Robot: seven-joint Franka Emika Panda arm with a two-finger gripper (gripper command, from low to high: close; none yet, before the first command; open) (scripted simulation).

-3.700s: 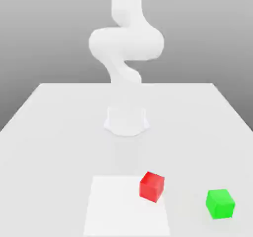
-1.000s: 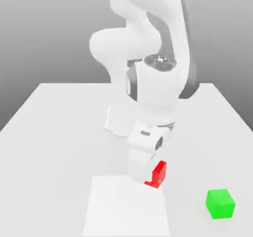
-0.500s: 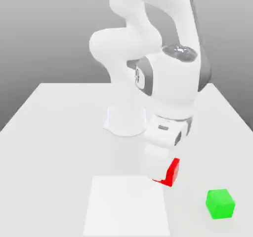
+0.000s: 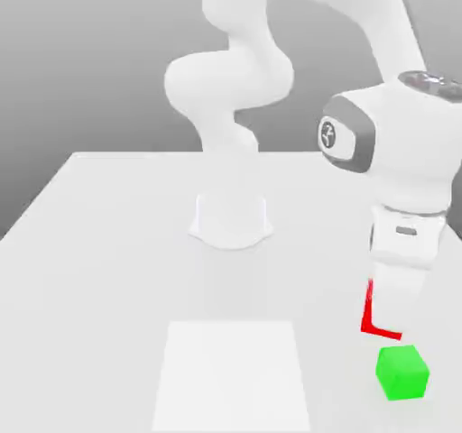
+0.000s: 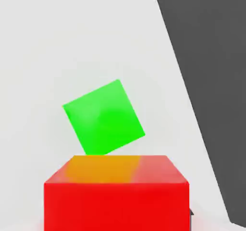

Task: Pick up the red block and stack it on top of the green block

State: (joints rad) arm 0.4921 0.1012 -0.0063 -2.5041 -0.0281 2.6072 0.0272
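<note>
The red block (image 5: 115, 196) sits close to the camera. Beyond it the green block (image 5: 104, 117) rests on the white table (image 5: 72, 42), turned askew and near the table's edge.

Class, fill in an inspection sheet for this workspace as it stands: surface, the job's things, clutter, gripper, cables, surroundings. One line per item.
Surface: pale table with a lighter square patch near the front; arm base stands mid-table.
Job's things: red block held off the table, just above and slightly toward the exterior view's left of the green block; green block sits on the table, not yet covered.
Clutter: nothing seen.
Gripper: gripper carries the red block, close over the green block.
Cables: nothing seen.
Surroundings: plain grey backdrop; dark area beyond the table edge in the hand view.
</note>
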